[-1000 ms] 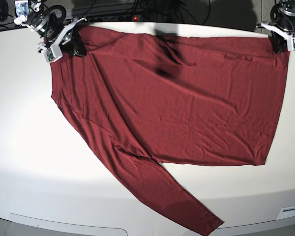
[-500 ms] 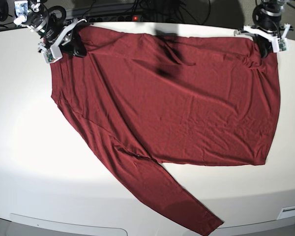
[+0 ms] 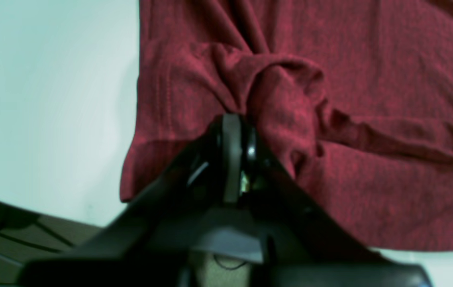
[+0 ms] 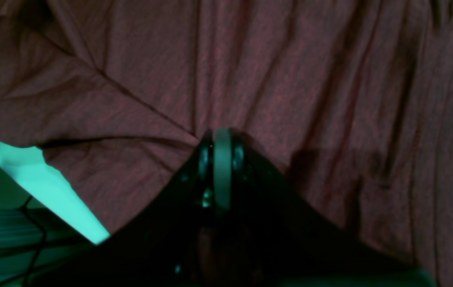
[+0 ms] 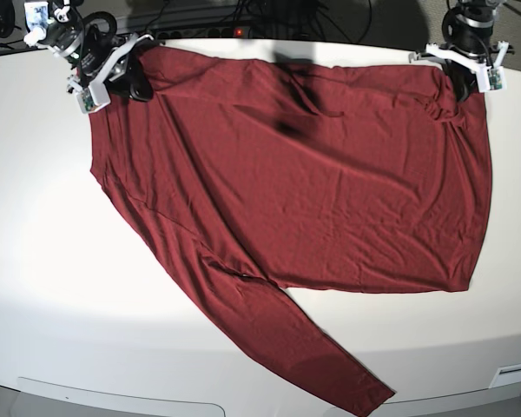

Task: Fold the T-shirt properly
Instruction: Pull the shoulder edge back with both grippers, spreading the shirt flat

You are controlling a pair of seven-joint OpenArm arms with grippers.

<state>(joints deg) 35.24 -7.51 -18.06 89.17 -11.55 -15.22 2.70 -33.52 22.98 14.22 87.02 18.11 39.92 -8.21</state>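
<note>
1. The left hand [image 5: 463, 85], clamped on the far corner of the T-shirt [image 5: 313, 191], is drawing that corner inward compared with a second ago, bunching the fabric beside it: the far edge is probably being adjusted.
2. The right hand [image 5: 132, 84] is pinching the opposite far corner, unmoved.
3. The T-shirt is lying spread on the tabletop [image 5: 43, 261].
4. No containers are showing.

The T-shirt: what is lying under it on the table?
Around the T-shirt only the white table shows, so it lies directly on that. Anything beneath the fabric is covered and cannot be seen.
</note>
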